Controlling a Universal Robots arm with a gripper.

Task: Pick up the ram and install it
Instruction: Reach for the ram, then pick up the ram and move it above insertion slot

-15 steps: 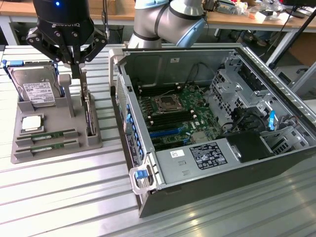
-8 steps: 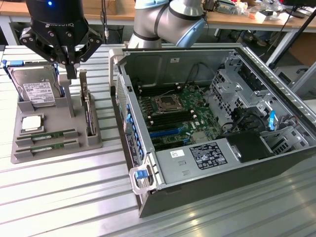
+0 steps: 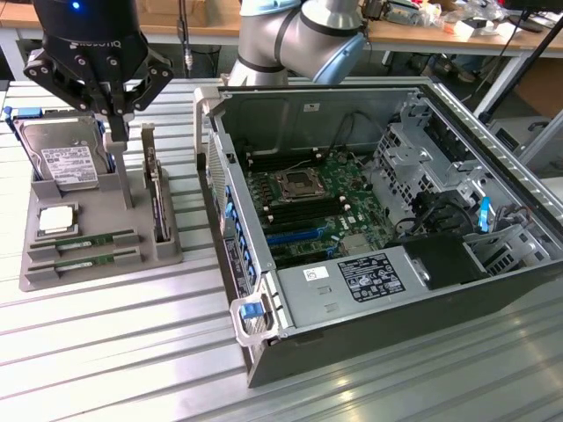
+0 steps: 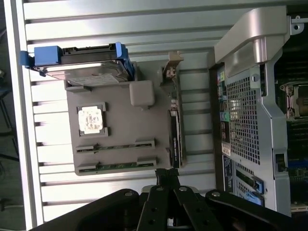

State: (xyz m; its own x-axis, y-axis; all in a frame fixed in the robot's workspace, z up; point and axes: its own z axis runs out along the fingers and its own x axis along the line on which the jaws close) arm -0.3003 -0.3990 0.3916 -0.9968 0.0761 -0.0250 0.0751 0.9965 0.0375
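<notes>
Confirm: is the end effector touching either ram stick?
Apart. Exterior view: the shut end effector hangs by the hard drive; both ram sticks lie across the tray.

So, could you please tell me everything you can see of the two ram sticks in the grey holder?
The ram sticks are two long, narrow green circuit boards. They stand on edge, side by side, in parallel slots of the grey holder, next to a square silver chip. Grey end blocks of the holder cover their tips. Only the holder touches them. The shut gripper hangs above the holder, apart from both and holding nothing.
</notes>
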